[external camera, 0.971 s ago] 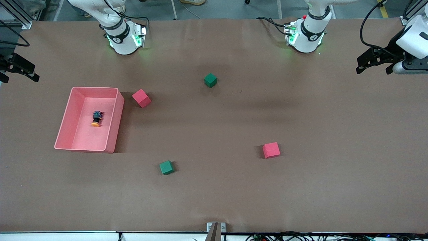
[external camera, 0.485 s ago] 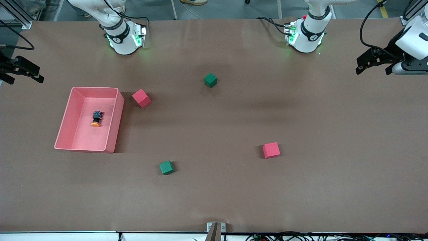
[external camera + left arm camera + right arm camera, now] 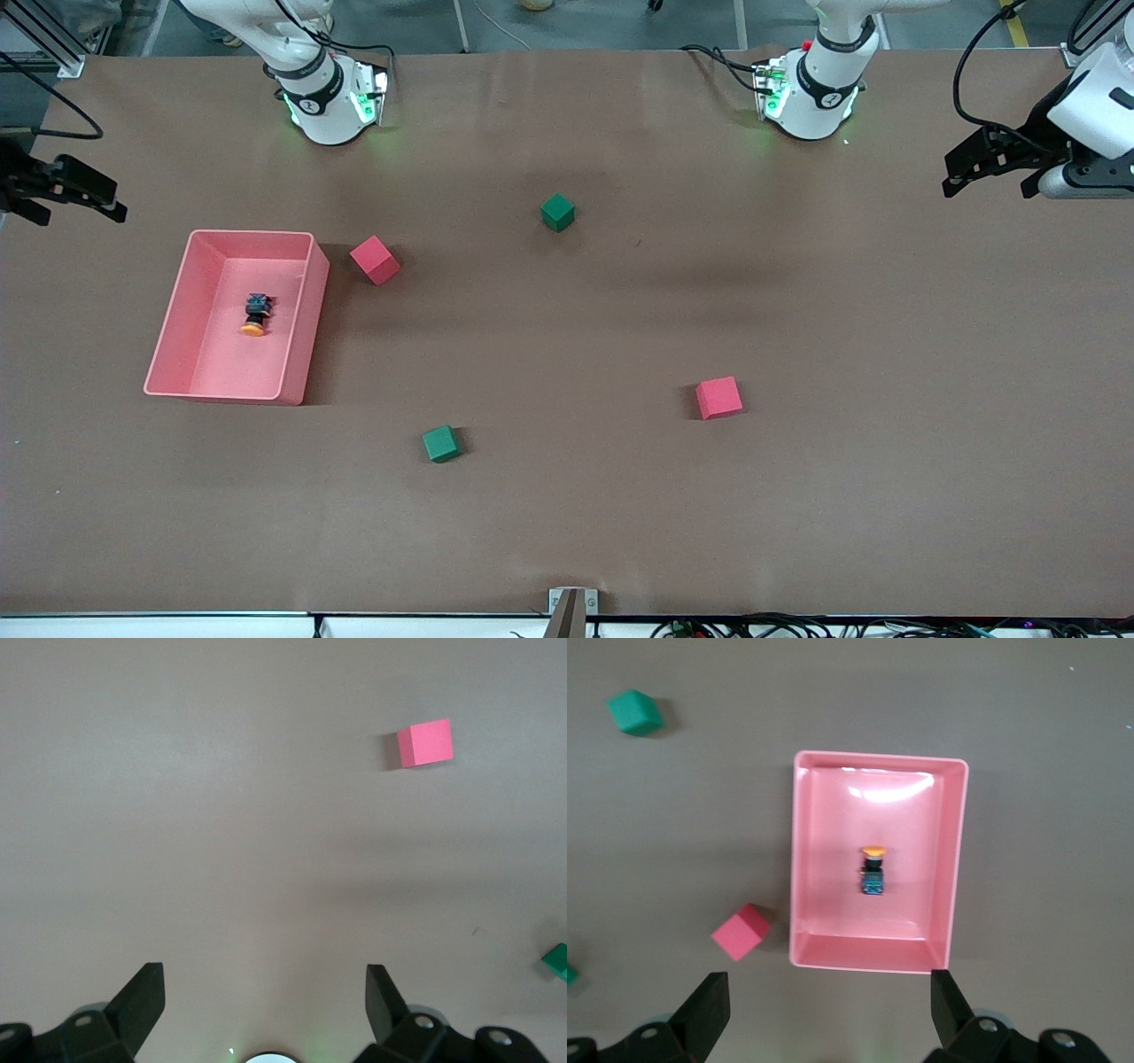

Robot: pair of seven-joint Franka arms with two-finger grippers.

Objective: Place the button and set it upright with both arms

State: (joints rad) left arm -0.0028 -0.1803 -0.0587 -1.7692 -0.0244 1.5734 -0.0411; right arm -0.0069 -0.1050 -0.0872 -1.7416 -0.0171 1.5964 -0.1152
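The button [image 3: 255, 315] lies on its side in the pink tray [image 3: 301, 326], below and ahead of the right gripper [image 3: 78, 199], whose fingers are spread. The left gripper [image 3: 990, 171] hangs over its own table end, fingers spread wide, well apart from the nearer red cube [image 3: 718, 397].

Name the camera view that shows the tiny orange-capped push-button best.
The right wrist view: it looks straight down into the pink plastic tray, where the tiny orange-capped push-button lies on its side, cap and black-and-blue body distinct. The front view shows the same button smaller in the tray. The left wrist view does not show it.
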